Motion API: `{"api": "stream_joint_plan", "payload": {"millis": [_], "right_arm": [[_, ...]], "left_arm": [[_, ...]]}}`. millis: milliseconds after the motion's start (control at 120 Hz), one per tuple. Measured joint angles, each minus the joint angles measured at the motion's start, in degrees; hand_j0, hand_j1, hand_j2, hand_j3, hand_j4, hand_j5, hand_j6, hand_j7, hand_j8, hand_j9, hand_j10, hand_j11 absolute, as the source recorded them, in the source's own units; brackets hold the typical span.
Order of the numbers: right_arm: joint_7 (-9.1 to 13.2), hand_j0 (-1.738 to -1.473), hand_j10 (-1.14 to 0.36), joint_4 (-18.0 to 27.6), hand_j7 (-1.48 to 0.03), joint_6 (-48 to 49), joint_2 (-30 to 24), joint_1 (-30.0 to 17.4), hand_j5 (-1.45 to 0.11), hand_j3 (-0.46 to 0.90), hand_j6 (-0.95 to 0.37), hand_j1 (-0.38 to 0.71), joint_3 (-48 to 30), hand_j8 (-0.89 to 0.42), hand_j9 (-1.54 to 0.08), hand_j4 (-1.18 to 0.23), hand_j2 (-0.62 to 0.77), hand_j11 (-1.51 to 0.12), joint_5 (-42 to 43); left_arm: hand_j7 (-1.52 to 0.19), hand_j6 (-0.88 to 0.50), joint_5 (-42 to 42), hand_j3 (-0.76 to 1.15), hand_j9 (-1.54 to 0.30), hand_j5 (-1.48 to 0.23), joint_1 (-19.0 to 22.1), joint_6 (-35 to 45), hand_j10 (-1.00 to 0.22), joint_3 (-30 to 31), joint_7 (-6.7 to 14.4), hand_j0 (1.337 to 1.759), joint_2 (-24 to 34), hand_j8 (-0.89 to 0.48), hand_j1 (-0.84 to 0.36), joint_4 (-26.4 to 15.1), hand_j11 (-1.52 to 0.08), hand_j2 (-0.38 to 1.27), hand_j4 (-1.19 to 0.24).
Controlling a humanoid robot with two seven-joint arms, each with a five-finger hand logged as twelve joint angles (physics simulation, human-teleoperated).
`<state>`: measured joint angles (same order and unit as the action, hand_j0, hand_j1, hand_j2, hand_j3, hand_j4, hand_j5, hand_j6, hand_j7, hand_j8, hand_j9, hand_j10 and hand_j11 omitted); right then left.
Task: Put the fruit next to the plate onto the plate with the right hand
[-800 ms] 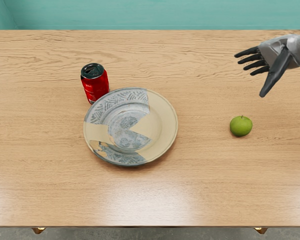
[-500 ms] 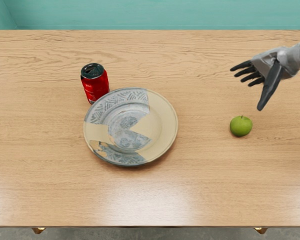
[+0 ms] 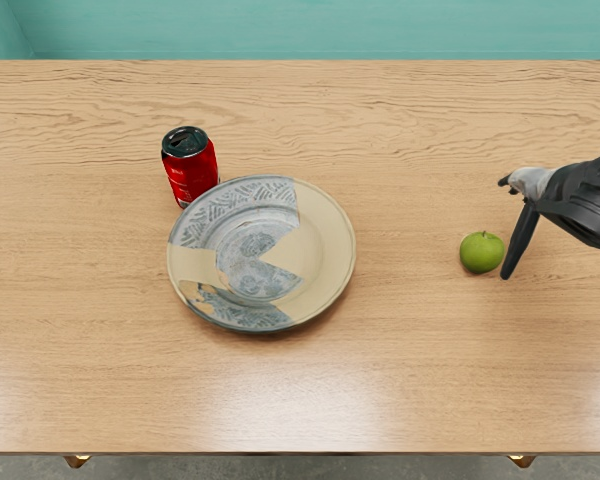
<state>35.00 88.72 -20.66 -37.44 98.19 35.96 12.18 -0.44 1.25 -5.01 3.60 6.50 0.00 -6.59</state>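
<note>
Head view of a wooden table (image 3: 380, 380) seen at a downward slant, with a teal wall (image 3: 280, 25) along the far edge. At left-centre a red drink can (image 3: 190, 165) stands upright, its dark top facing the camera; it sits just beside the far-left part of the rim of the plate (image 3: 340, 250), and whether the two touch cannot be told. The plate is round and shallow, beige with grey-blue patterned patches, and lies flat near the middle of the table. To the right of the plate, well apart from it and separated by bare wood, the fruit, a small green apple (image 3: 482, 251), rests on the tabletop with its stem end up. The apple is on the table, not on the plate. Immediately right of the apple is the right hand (image 3: 526, 208), whose dark arm enters from the right edge of the picture. One long dark finger (image 3: 515, 250) points straight down toward the table, its tip just beside the lower right side of the apple, with a narrow gap visible between them. A second fingertip shows at the upper left of the pale grey palm; the remaining fingers are hidden behind the hand. The visible fingers are extended rather than curled, and the hand encloses nothing.
</note>
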Motion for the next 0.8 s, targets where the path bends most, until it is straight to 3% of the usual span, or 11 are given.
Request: {"api": "stream_joint_plan", "payload": {"millis": [242, 800], "right_arm": [[0.0, -1.658, -0.06, -0.96, -0.07, -9.1, 8.27, -3.16, -0.07, 0.0, -0.06, -0.28, 1.41, -0.06, -0.07, -0.06, -0.01, -0.07, -1.42], [0.0, -1.658, -0.09, -0.19, -0.11, -14.24, 9.63, -4.59, -0.11, 0.0, -0.09, -0.24, 3.75, -0.09, -0.11, -0.09, -0.02, -0.11, -1.26]], "left_arm": [[-0.01, -0.01, 0.0, 0.0, -0.01, -0.01, -0.02, 0.0, -0.01, 0.0, 0.0, 1.658, 0.0, -0.01, 0.34, 0.01, -0.01, 0.0, -0.01], [-0.01, -0.01, 0.0, 0.0, -0.01, -0.01, -0.02, 0.0, -0.01, 0.0, -0.01, 1.658, 0.0, -0.01, 0.34, 0.0, -0.01, 0.0, -0.01]]}}
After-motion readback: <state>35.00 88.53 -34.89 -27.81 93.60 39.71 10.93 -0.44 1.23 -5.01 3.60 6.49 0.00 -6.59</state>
